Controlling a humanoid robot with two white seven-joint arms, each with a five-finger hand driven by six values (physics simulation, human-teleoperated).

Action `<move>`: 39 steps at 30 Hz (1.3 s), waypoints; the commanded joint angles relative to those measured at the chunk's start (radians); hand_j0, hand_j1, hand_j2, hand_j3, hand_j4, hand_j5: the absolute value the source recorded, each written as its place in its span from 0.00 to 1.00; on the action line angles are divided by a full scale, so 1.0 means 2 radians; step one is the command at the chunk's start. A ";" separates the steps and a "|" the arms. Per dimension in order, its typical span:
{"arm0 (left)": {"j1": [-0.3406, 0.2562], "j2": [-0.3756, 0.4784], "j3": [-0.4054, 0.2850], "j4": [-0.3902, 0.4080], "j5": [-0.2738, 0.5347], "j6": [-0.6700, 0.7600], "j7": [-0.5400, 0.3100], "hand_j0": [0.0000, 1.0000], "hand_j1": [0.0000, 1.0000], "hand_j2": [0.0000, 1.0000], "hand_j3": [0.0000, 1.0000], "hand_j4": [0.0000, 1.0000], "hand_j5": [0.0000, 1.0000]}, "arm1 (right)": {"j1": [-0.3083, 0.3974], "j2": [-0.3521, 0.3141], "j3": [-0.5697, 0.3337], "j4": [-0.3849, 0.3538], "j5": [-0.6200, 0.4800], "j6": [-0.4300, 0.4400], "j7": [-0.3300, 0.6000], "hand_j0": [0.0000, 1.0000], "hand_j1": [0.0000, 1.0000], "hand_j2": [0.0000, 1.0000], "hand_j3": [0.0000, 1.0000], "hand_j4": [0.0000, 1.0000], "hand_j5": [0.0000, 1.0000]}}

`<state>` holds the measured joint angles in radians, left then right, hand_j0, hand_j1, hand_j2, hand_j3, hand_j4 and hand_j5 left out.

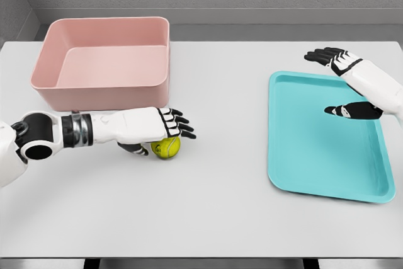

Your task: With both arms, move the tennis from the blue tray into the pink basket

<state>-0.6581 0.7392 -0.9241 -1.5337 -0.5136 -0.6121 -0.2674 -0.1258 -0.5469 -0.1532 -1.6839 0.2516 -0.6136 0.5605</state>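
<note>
Currently, from the head view, I log the following.

Left hand (160,127): arm enters from the left edge, lying almost level across the table, palm down. Its fingers (179,124) reach out flat over the top of the tennis ball (167,148), the thumb tucked below beside it. Whether the hand actually clamps the ball I cannot tell; it sits directly on top.

Right hand (334,60): upper right of the frame, forearm coming in from the right edge, raised above the far rim of the tray, fingers spread and relaxed, holding nothing. Its dark thumb extends over the tray floor.

Items, counted:
- One tennis ball, yellow-green, round, fuzzy-looking with a pale seam. It lies on the table left of centre, just in front of the basket's near right corner, well apart from the tray.
- One pink basket (56,96), upper left, rectangular tub with rounded corners and smooth matte walls.
- One blue tray (302,174), right side, shallow turquoise rectangle with a low raised rim, smooth.
- One table (208,218), flat, pale grey, matte.
</note>
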 commanded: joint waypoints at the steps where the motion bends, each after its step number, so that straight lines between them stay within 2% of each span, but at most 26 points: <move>1: 0.001 0.001 0.000 0.000 0.003 0.001 0.000 0.88 0.88 0.88 0.88 0.88 0.88 | 0.000 0.000 0.000 0.000 -0.004 0.001 0.000 1.00 1.00 1.00 1.00 1.00 1.00; 10: 0.001 0.001 -0.017 0.000 0.004 0.001 0.000 0.86 0.86 0.86 0.86 0.86 0.86 | 0.001 0.000 0.000 0.001 -0.004 0.001 0.000 1.00 1.00 1.00 1.00 1.00 1.00; 17: 0.000 0.002 -0.018 0.000 0.003 0.001 -0.003 0.58 0.58 0.58 0.58 0.58 0.58 | 0.001 0.000 0.000 0.001 -0.004 0.001 0.000 1.00 1.00 1.00 1.00 1.00 1.00; 19: -0.002 0.003 -0.018 0.001 0.002 0.001 -0.004 0.55 0.55 0.55 0.55 0.55 0.55 | 0.001 0.000 0.000 0.001 -0.004 0.001 0.000 1.00 1.00 1.00 1.00 1.00 1.00; 32: -0.017 0.002 -0.017 -0.005 0.006 0.001 -0.004 0.56 0.56 0.56 0.56 0.56 0.56 | 0.001 -0.001 0.000 0.001 -0.004 0.001 0.000 1.00 1.00 1.00 1.00 1.00 1.00; 39: -0.049 0.009 -0.017 -0.006 0.028 0.001 -0.004 0.56 0.56 0.56 0.56 0.56 0.56 | 0.001 -0.001 0.000 0.001 -0.004 0.001 0.000 1.00 1.00 1.00 1.00 1.00 1.00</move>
<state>-0.7563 0.7529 -0.9592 -1.5455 -0.4729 -0.6123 -0.2752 -0.1243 -0.5479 -0.1532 -1.6830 0.2515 -0.6136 0.5605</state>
